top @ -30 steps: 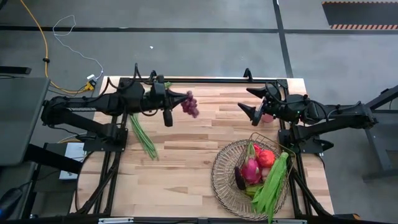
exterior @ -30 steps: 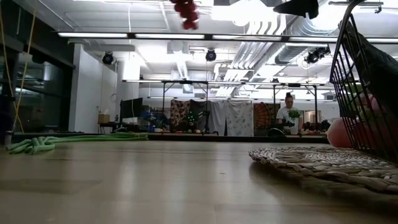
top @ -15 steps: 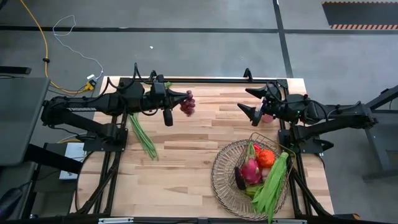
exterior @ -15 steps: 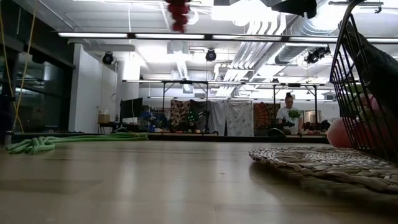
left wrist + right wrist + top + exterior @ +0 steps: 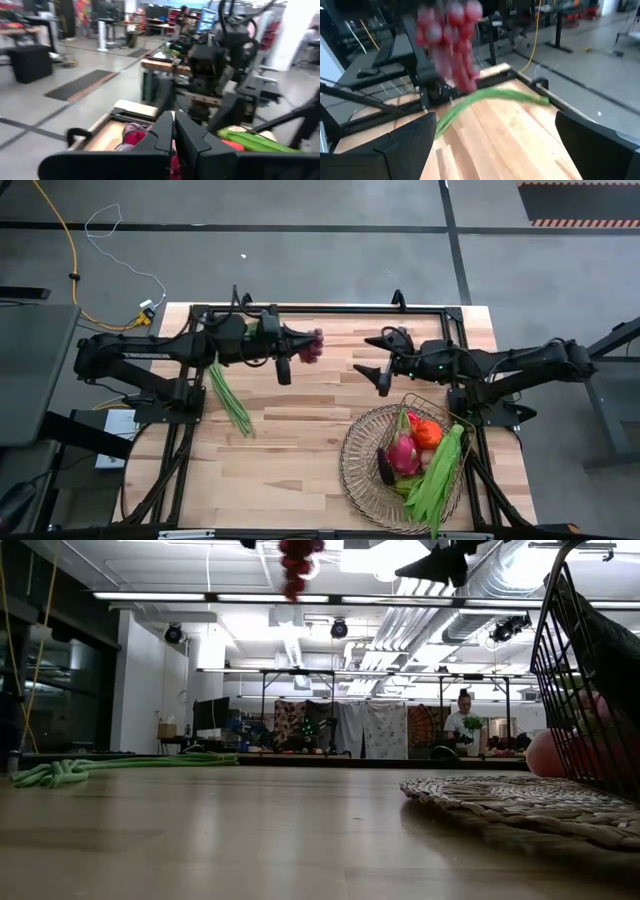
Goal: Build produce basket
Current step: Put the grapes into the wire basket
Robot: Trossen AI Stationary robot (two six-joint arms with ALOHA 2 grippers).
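Holding the grapes [image 5: 311, 346] aloft over the bench's [image 5: 300, 460] far edge, left gripper [image 5: 300, 345] has its jaws clamped on the bunch and has pushed a bit toward centre since a second ago. Right gripper [image 5: 375, 357], jaws wide apart, has reached out from beside the basket [image 5: 352, 470] toward the grapes — looks like a mid-air handoff, then the basket drop.

Low view cuts the basket [image 5: 590, 690] off at the right edge. Grapes [image 5: 451, 45] are a red blur in the right wrist view.
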